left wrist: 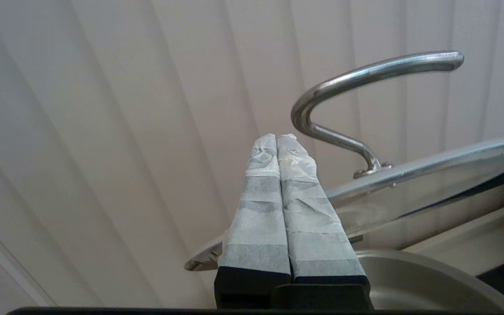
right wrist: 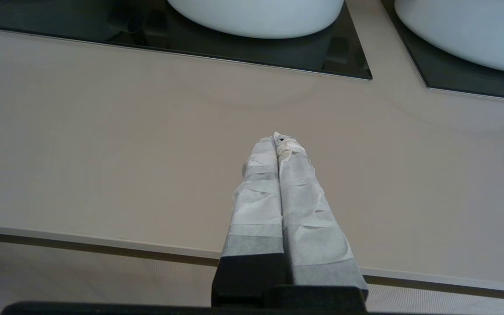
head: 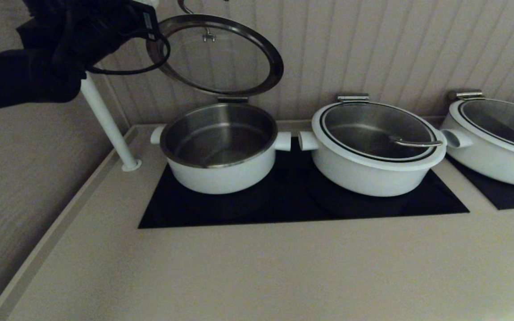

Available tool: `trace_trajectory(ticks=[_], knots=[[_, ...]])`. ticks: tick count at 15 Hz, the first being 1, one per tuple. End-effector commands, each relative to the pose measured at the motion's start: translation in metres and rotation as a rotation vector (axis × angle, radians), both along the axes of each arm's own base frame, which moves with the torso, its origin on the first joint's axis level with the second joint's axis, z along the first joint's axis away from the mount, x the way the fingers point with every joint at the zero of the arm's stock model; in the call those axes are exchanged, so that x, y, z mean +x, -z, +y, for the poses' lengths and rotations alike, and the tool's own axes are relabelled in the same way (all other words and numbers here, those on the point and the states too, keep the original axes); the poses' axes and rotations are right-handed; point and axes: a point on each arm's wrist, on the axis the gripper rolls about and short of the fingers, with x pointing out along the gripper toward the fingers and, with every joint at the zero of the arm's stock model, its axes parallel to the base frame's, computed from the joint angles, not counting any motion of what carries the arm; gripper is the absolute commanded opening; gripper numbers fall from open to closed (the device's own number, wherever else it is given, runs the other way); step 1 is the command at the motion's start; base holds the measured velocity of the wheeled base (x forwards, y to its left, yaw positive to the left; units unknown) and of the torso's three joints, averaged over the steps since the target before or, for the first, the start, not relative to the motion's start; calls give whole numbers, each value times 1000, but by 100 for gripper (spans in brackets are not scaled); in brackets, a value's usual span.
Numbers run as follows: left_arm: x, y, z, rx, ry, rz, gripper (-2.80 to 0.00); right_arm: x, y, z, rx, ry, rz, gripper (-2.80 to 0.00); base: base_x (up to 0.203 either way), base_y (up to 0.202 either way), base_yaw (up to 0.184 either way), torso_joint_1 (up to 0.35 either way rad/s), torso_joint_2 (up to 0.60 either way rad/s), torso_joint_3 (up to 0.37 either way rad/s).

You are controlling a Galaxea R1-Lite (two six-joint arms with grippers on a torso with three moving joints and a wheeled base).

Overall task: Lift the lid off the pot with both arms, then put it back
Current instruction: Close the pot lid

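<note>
Lid [head: 214, 55] is standing tilted open above the pot [head: 219, 149], hinged at the back edge, glass facing fwd, leaning toward the ribbed wall [head: 373, 49]. Pot is sitting open on the black cooktop [head: 283, 205], steel bowl showing, leftmost of 3.

L gripper [left wrist: 277, 140] is hanging up high by the lid's left edge; fingers [left wrist: 258, 210] pressed together, gripping nothing. Wire handle [left wrist: 357, 87] is sitting just beside the tips, apart from them. In head view only the L arm [head: 38, 58] is showing, top-left.

R gripper [right wrist: 278, 139] is hovering over the beige counter [right wrist: 103, 153], front of the cooktop, well apart from the pot. Fingers closed, nothing between them.

Two wider white pots [head: 373, 151] are sitting to the right, lids on.
</note>
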Motion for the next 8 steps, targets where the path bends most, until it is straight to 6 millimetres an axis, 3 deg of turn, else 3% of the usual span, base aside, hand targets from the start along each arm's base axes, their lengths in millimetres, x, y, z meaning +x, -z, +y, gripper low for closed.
trace_trajectory(ticks=[1, 8], knots=[[1, 2, -1, 2, 3, 15, -280, 0, 0, 0, -1, 0, -2, -280, 0, 0, 0, 0, 0, 0], [3, 2, -5, 4, 14, 56, -280, 0, 0, 0, -1, -1, 0, -280, 0, 0, 0, 0, 0, 0]])
